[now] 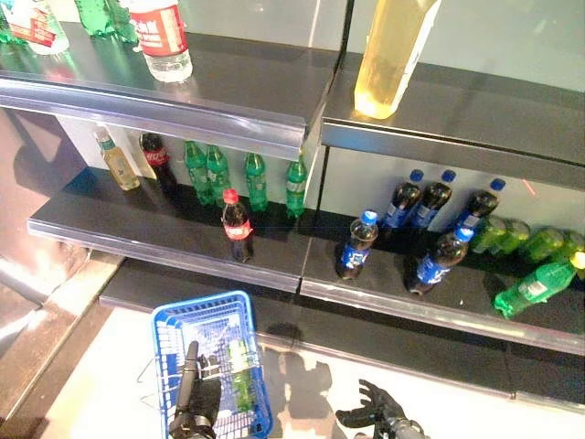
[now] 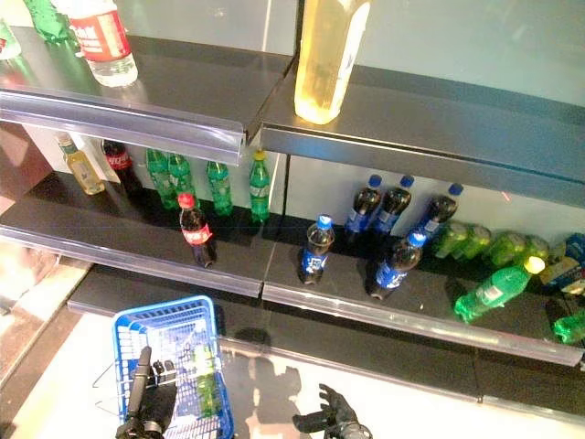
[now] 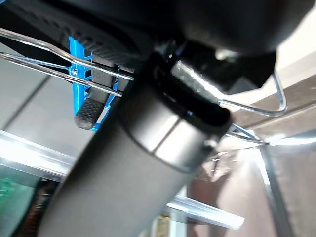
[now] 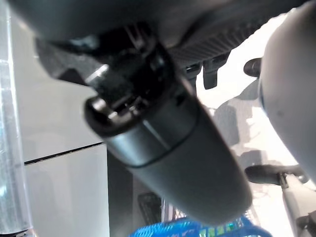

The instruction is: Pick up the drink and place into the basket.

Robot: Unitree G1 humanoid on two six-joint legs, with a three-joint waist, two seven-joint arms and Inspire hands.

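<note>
My left hand (image 1: 196,398) is shut on the thin wire handles (image 3: 44,64) of the blue basket (image 1: 174,315), which hangs low at the left in front of the shelves. A green bottle (image 1: 241,375) lies inside it. My right hand (image 1: 375,407) is open and empty, fingers spread, low to the right of the basket and apart from it. A dark cola bottle with a red cap (image 1: 238,227) stands alone near the front edge of the middle shelf (image 1: 164,240), above the basket.
Green bottles (image 1: 219,169) and a pale yellow bottle (image 1: 117,160) stand at the back of the middle shelf. Blue-capped dark bottles (image 1: 356,245) stand to the right. A green bottle (image 1: 535,288) lies at the far right. A tall yellow bottle (image 1: 393,55) stands on the top shelf.
</note>
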